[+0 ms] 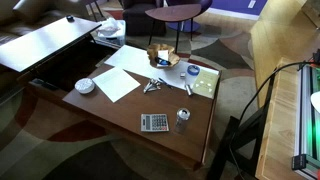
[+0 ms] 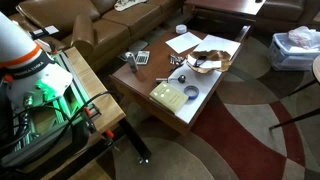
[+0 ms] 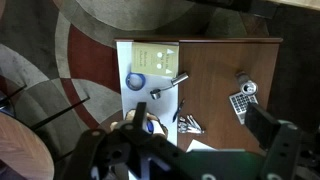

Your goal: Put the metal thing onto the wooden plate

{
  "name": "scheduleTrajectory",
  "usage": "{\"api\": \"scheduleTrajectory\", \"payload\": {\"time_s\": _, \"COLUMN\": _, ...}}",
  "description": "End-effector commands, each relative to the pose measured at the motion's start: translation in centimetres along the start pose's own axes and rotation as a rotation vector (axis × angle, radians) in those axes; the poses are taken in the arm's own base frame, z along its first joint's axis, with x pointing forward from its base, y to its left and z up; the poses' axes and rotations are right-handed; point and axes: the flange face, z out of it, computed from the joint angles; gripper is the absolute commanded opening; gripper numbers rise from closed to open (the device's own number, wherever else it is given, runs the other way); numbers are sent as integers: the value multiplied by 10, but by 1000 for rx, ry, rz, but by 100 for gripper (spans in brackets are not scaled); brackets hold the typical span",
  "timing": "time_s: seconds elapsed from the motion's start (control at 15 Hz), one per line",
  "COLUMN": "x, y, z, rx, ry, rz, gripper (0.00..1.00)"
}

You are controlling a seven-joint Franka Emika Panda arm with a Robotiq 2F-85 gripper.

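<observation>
The metal thing (image 3: 179, 110), a slender dark piece, lies on the brown table beside the pale square board; it also shows in an exterior view (image 1: 187, 88). The wooden plate (image 1: 160, 57), brown with a raised rim and something inside, stands near the table's far edge and shows in the other exterior view too (image 2: 207, 60). In the wrist view it (image 3: 146, 124) is partly hidden behind my gripper. My gripper (image 3: 197, 112) hangs high above the table, fingers spread wide and empty. It is out of both exterior views.
Silvery splayed spoons (image 3: 190, 123) lie close to the metal thing. A calculator (image 1: 154, 122) and a shiny cup (image 1: 182, 117) stand at the near edge. A white bowl (image 1: 85, 86), papers (image 1: 118, 84), the green-white board (image 1: 200, 80) and a round ring (image 3: 135, 81) share the table.
</observation>
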Motion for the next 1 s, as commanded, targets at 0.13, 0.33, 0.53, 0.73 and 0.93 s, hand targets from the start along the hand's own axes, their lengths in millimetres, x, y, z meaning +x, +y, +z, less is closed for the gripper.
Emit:
{"api": "scheduleTrajectory", "payload": {"time_s": 0.13, "x": 0, "y": 0, "z": 0, "rx": 0, "ry": -1, "rz": 0, "gripper": 100}}
{"api": "scheduleTrajectory", "payload": {"time_s": 0.33, "x": 10, "y": 3, "z": 8, "rx": 36, "ry": -32, "rz": 74, "gripper": 100}}
{"api": "scheduleTrajectory", "payload": {"time_s": 0.53, "x": 31, "y": 1, "z": 41, "rx": 75, "ry": -65, "rz": 238, "gripper": 100}}
{"api": "scheduleTrajectory", "payload": {"time_s": 0.73, "x": 55, "y": -5, "z": 92, "rx": 99, "ry": -87, "rz": 390, "gripper": 100}}
{"api": "scheduleTrajectory", "payload": {"time_s": 0.93, "x": 69, "y": -17, "z": 157, "rx": 63, "ry": -111, "rz": 533, "gripper": 100}}
